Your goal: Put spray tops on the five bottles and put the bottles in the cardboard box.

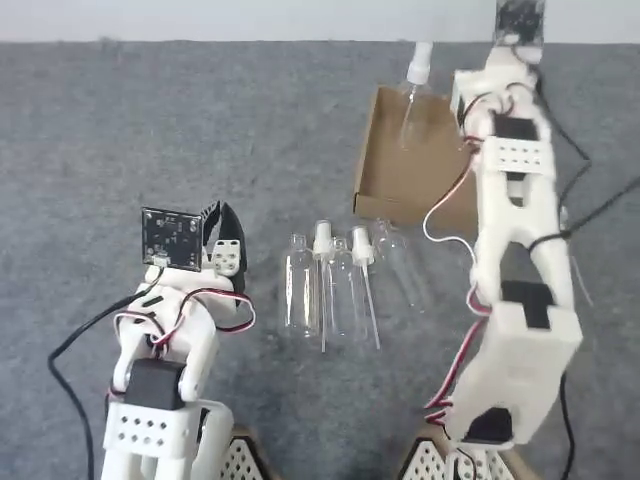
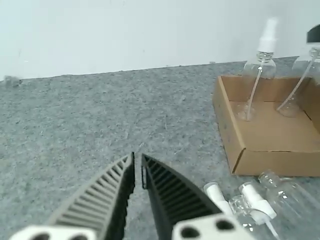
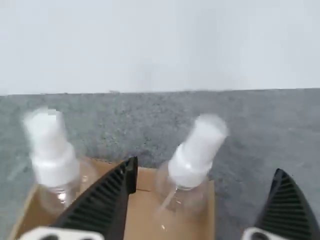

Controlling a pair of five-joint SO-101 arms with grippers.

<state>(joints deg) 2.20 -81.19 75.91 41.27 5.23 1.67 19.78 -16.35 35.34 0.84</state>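
While straddling a capped bottle (image 3: 190, 160) in the cardboard box (image 1: 400, 185) with right gripper (image 3: 205, 172) jaws wide, risked toppling it on retreat; held left gripper (image 2: 138, 162) jaws almost shut above the table (image 1: 100, 120)

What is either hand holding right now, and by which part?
Nothing. The left hand is shut and empty; the right hand is open, straddling a capped bottle in the cardboard box without gripping it.

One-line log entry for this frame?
left gripper shut over carpet | right gripper open at spray-topped bottle in cardboard box | uncapped bottles, loose spray tops on carpet
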